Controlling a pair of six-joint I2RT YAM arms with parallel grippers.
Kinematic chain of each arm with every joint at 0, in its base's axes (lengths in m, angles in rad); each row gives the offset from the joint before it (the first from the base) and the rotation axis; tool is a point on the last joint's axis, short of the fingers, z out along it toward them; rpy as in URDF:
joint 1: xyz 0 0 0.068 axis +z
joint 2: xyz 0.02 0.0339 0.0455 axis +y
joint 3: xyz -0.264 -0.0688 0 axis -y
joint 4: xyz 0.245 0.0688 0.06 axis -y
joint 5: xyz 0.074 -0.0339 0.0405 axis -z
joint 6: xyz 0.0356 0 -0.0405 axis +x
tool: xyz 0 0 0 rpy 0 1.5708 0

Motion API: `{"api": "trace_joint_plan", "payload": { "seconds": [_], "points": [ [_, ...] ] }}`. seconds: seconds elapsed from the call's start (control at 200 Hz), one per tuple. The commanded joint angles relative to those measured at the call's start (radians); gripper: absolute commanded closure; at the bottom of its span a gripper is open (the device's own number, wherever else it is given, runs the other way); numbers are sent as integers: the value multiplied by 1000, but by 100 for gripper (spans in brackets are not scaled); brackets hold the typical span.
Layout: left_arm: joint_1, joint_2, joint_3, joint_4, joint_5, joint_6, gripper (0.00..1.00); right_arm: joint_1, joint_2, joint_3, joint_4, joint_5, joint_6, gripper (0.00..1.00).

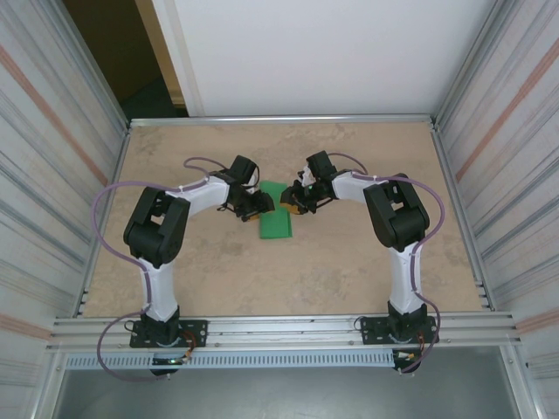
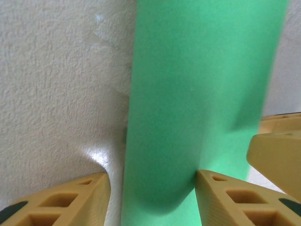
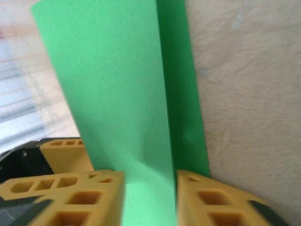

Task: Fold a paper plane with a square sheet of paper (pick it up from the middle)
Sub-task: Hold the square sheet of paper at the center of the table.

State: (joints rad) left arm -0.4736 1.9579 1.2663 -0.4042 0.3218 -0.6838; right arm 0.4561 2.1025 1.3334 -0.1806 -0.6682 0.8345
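The square sheet of paper [image 1: 277, 213] is bright green and lies folded into an upright oblong at the middle of the table. My left gripper [image 1: 259, 206] is at its left edge and my right gripper [image 1: 294, 202] at its upper right edge. In the left wrist view the paper [image 2: 197, 94] runs up between the yellow jaws of the left gripper [image 2: 153, 200], which stand wide apart; the right fingertip [image 2: 221, 193] touches the paper. In the right wrist view a lighter upper flap of the paper [image 3: 117, 94] passes between the parted jaws of the right gripper [image 3: 149, 200], over a darker lower layer [image 3: 181, 94].
The tan table [image 1: 218, 271] is walled by corrugated metal panels [image 1: 52, 157] on both sides and an aluminium rail [image 1: 279, 330] at the near edge. A finger of the right gripper [image 2: 277, 150] shows at the right of the left wrist view.
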Motion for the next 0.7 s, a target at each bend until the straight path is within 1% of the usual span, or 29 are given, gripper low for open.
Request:
{"api": "trace_joint_plan", "payload": {
  "seconds": [0.0,0.05,0.13,0.231,0.326,0.401,0.471,0.491,0.536,0.692],
  "points": [
    [-8,42,-18,-86,-89,11,49,-19,-77,10,-46,32,21,55],
    [-10,47,-31,-78,-97,4,49,-33,-111,-11,-40,35,33,53],
    [-14,58,-43,-76,-120,-11,50,-57,-182,-56,-40,62,34,47],
    [-18,75,-49,-77,-134,-47,49,-96,-254,-106,-47,81,23,44],
    [-31,101,-40,-90,-151,-95,47,-114,-298,-122,-85,126,-30,43],
    [-44,122,-31,-109,-169,-117,47,-116,-304,-110,-129,171,-85,40],
    [-58,131,-24,-126,-178,-130,47,-117,-297,-101,-152,186,-133,38],
    [-60,161,-23,-130,-181,-133,47,-116,-295,-98,-160,190,-142,36],
    [-69,176,-24,-133,-181,-137,47,-116,-290,-92,-176,198,-168,35],
    [-85,228,-6,-156,-184,-136,45,-112,-271,-85,-189,198,-221,34]
  ]
}}
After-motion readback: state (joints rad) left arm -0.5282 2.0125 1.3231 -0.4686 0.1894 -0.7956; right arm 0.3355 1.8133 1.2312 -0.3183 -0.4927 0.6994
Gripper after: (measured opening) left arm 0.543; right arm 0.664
